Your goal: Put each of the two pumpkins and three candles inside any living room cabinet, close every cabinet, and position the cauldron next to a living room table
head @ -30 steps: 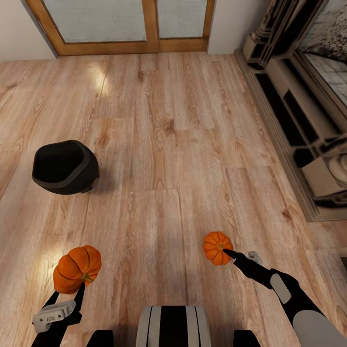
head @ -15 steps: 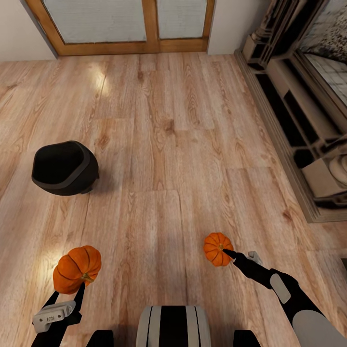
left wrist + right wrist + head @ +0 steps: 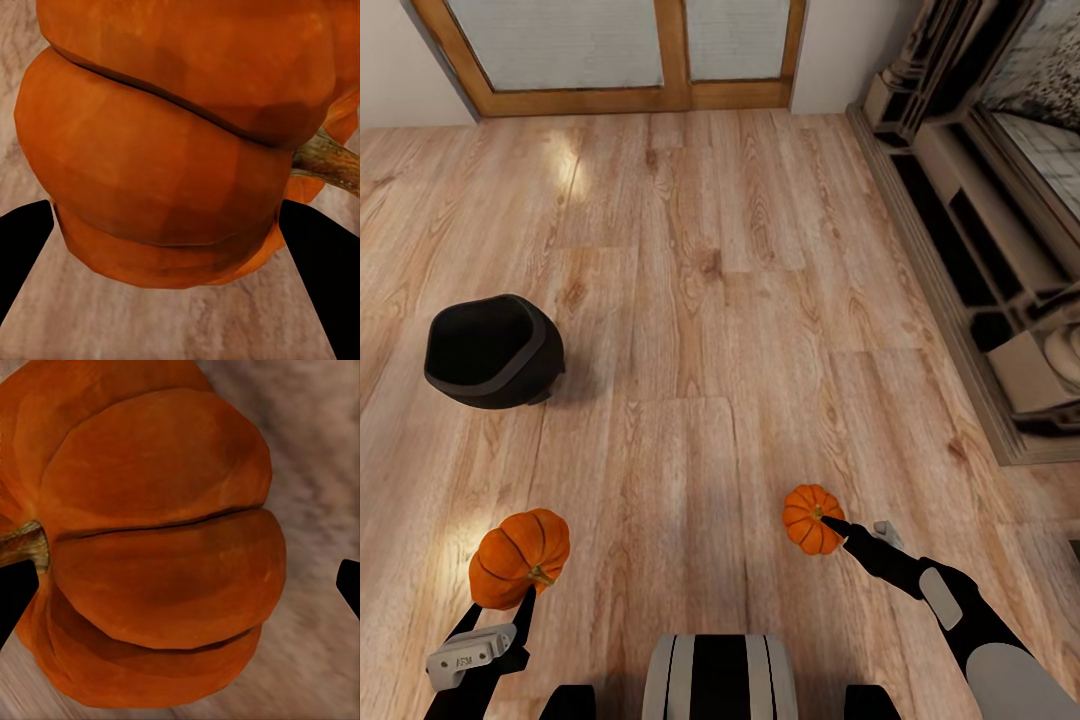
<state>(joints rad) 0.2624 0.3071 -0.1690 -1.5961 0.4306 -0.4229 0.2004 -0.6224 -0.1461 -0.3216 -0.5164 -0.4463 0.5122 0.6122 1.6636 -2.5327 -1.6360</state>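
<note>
My left gripper (image 3: 500, 608) is shut on a bright orange pumpkin (image 3: 520, 558), held above the floor at the near left. In the left wrist view this pumpkin (image 3: 172, 150) spans the gap between both black fingers (image 3: 22, 240). A smaller-looking pumpkin (image 3: 812, 517) is at the near right, with my right gripper (image 3: 863, 532) open around it. In the right wrist view that pumpkin (image 3: 150, 540) touches one finger (image 3: 13, 596), and a gap separates it from the other. The black cauldron (image 3: 493, 350) stands on the floor at the left. A fireplace (image 3: 970, 250) runs along the right wall. The candles and the table are out of view.
Light wood-plank floor (image 3: 710, 300) stretches ahead to a wood-framed glass door (image 3: 620, 50) at the far wall. A pale solid block (image 3: 1028, 368) juts from the near end of the fireplace. My base (image 3: 718, 675) shows at the bottom edge.
The whole view has slid a few pixels, so the camera moved. Both arms, both pumpkins and the cauldron keep their places relative to one another.
</note>
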